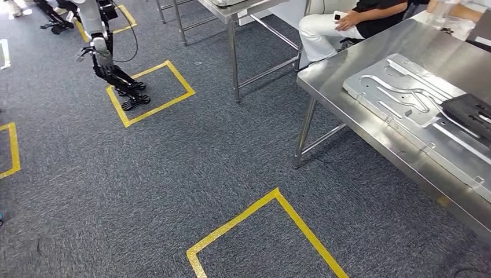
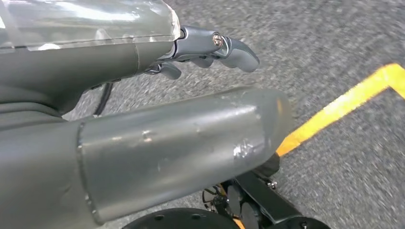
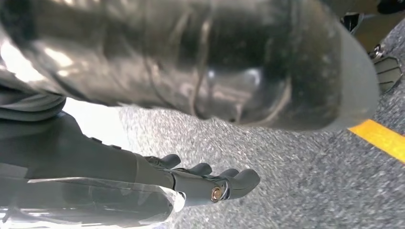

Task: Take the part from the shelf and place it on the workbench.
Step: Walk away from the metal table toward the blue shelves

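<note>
both hands hang empty: left hand and right hand loosely spread over carpet. a plate-like part lies on the workbench, right of frame; shelf unseen, probably walking.

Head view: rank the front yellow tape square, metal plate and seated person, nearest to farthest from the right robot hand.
1. yellow tape square, floor ahead
2. metal plate, on workbench, right
3. seated person, beyond workbench

A robot test workshop: steel workbench, yellow floor tape squares, another legged robot.
</note>
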You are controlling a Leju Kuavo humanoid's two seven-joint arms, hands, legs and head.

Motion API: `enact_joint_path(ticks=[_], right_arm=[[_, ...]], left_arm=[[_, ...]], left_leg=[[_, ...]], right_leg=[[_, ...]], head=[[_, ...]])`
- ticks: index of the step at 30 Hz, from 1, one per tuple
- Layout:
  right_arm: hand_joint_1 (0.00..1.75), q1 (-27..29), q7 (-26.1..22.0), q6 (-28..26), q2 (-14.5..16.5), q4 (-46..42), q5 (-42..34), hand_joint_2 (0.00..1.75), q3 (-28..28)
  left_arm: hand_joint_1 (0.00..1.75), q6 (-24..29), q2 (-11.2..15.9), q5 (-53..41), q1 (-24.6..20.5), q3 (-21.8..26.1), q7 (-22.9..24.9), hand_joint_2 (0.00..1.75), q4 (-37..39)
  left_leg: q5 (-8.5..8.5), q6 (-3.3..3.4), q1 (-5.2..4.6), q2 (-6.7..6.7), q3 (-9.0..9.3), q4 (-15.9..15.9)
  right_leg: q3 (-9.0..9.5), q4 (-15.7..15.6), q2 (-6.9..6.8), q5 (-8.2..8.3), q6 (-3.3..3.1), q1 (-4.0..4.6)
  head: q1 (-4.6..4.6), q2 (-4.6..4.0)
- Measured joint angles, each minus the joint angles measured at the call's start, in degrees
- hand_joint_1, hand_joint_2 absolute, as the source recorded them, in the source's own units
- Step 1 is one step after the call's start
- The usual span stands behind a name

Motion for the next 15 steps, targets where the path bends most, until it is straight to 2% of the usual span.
enact_joint_path(ticks=[1, 2, 3, 4, 5, 7, 8, 10, 11, 12, 13, 14, 15], right_arm=[[0.0, -0.05, 0.0, 0.02, 0.01, -0.01, 0.0, 0.0, 0.0], [0.0, -0.09, 0.0, 0.04, 0.01, 0.0, 0.01, 0.0, 0.0], [0.0, -0.11, 0.0, 0.08, 0.02, 0.01, 0.01, 0.0, 0.0], [0.0, -0.12, -0.01, 0.11, 0.02, 0.01, 0.01, 0.0, 0.0], [0.0, -0.14, -0.01, 0.13, 0.02, 0.02, 0.01, 0.0, 0.0], [0.0, -0.31, -0.01, 0.15, 0.02, 0.01, 0.01, 0.0, 0.0], [0.0, -0.4, -0.01, 0.15, 0.01, 0.01, 0.01, 0.0, -0.01], [0.0, -0.44, -0.01, 0.24, 0.0, -0.01, 0.08, 0.0, -0.02], [0.0, -0.36, -0.02, 0.31, -0.01, -0.01, 0.17, 0.0, -0.02], [0.0, -0.28, -0.02, 0.39, -0.03, -0.01, 0.29, 0.0, -0.02], [0.0, -0.22, -0.02, 0.45, -0.05, -0.01, 0.44, 0.0, -0.02], [0.0, -0.18, -0.03, 0.46, -0.09, -0.01, 0.56, 0.0, -0.02], [0.0, -0.16, -0.05, 0.47, -0.13, -0.01, 0.64, 0.0, -0.03]], left_arm=[[0.0, 0.0, 0.01, 0.01, 0.09, 0.0, 0.01, 0.0, 0.0], [0.0, 0.0, 0.02, 0.01, 0.13, 0.0, 0.01, 0.0, 0.0], [0.0, 0.0, 0.04, 0.01, 0.08, -0.01, 0.0, 0.0, 0.0], [0.0, 0.0, 0.04, 0.01, -0.02, -0.01, -0.01, 0.0, 0.0], [0.0, 0.0, 0.05, 0.01, -0.08, -0.01, -0.01, 0.0, 0.0], [0.0, 0.0, 0.04, 0.02, 0.05, 0.0, -0.01, 0.0, 0.0], [0.0, 0.0, 0.02, 0.01, 0.19, 0.01, -0.02, 0.0, 0.0], [0.0, 0.01, -0.02, 0.0, 0.27, 0.01, -0.02, 0.0, 0.0], [0.0, 0.03, -0.04, 0.0, 0.19, 0.01, -0.02, 0.0, 0.0], [0.0, 0.08, -0.04, -0.01, 0.1, 0.0, -0.01, 0.0, 0.0], [0.0, 0.15, -0.05, -0.02, 0.03, 0.0, -0.01, 0.0, 0.0], [0.0, 0.24, -0.05, -0.04, 0.01, 0.0, -0.01, 0.0, 0.0], [0.0, 0.33, -0.05, -0.09, 0.01, 0.0, -0.01, 0.0, 0.0]], left_leg=[[1.95, 0.31, -0.09, 0.56, 1.93, -3.56], [3.58, 0.74, -0.34, 1.79, 4.16, -7.82], [4.76, 1.2, -0.67, 2.92, 6.02, -11.4], [5.31, 1.59, -0.99, 3.77, 7.16, -13.7], [5.31, 1.86, -1.25, 4.1, 7.51, -14.61], [5.61, 2.31, -1.13, 2.97, 7.54, -15.06], [5.85, 2.57, -0.92, 2.43, 7.74, -15.5], [6.39, 3.14, -0.45, 1.36, 8.17, -16.35], [6.48, 3.26, -0.47, 0.81, 8.12, -16.44], [6.53, 3.35, -0.47, 0.16, 8.02, -16.41], [6.53, 3.37, -0.48, -0.6, 7.97, -16.35], [6.51, 3.36, -0.48, -1.39, 7.98, -16.27], [6.46, 3.3, -0.46, -2.24, 8.04, -16.16]], right_leg=[[0.2, -0.01, -0.67, -0.13, 0.03, 0.08], [0.39, -0.01, -1.3, -0.28, 0.12, 0.18], [0.56, 0.01, -1.91, -0.46, 0.31, 0.33], [0.68, 0.0, -2.5, -0.6, 0.55, 0.45], [0.78, -0.04, -3.06, -0.7, 0.78, 0.54], [1.16, -0.23, -3.83, -0.86, 1.27, 0.62], [1.28, 0.03, -3.02, -1.21, 1.56, 0.61], [0.02, 3.38, 0.1, -3.59, 2.06, 0.43], [-1.51, 6.67, 1.73, -5.38, 2.2, 0.27], [-3.39, 10.41, 2.46, -7.09, 2.28, 0.12], [-5.01, 13.46, 2.72, -8.0, 2.37, 0.03], [-5.88, 14.8, 2.81, -7.74, 2.44, -0.05], [-5.77, 13.97, 2.92, -6.28, 2.49, -0.13]], head=[[0.0, 0.0], [0.0, 0.01], [0.0, 0.0], [0.01, 0.0], [0.01, 0.0], [0.01, 0.0], [0.04, 0.0], [0.11, 0.0], [0.14, 0.0], [0.14, 0.0], [0.14, 0.0], [0.13, 0.0], [0.13, 0.0]])
